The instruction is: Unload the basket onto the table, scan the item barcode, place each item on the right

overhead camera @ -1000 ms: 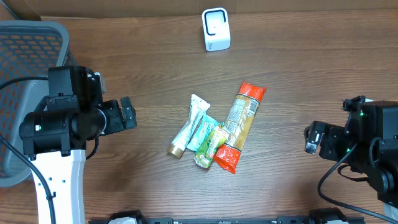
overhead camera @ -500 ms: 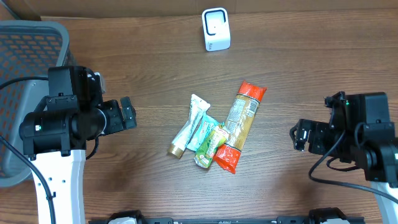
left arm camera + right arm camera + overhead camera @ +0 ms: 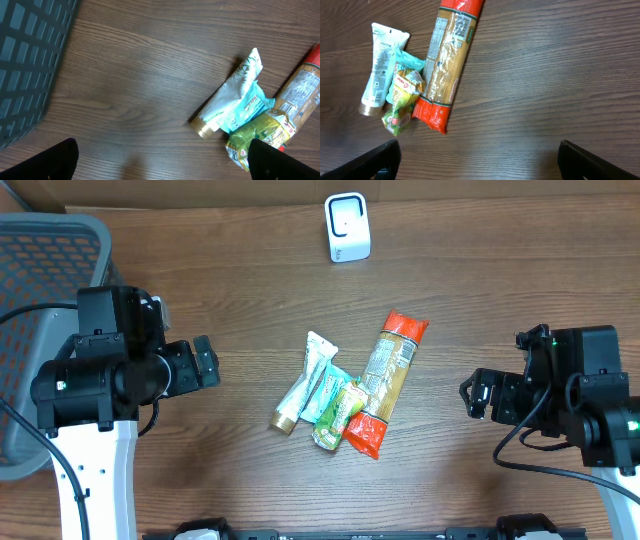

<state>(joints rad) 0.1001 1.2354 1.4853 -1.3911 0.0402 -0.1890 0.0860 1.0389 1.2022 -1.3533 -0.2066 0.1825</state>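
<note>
Several items lie heaped at the table's middle. They are a white-and-teal tube, a teal packet, a green packet and a long orange-ended pasta pack. A white scanner stands upright at the far edge. My left gripper hovers open to the left of the heap, and in its wrist view the tube lies ahead and to the right of the left gripper. My right gripper is open to the right of the heap. In its wrist view the pasta pack lies up and left of the right gripper.
A grey mesh basket stands at the left edge, behind the left arm. Bare wood lies between each gripper and the heap, and between the heap and the scanner.
The right arm has moved left, toward the heap, with its gripper still open. The left arm and the items have not moved.
</note>
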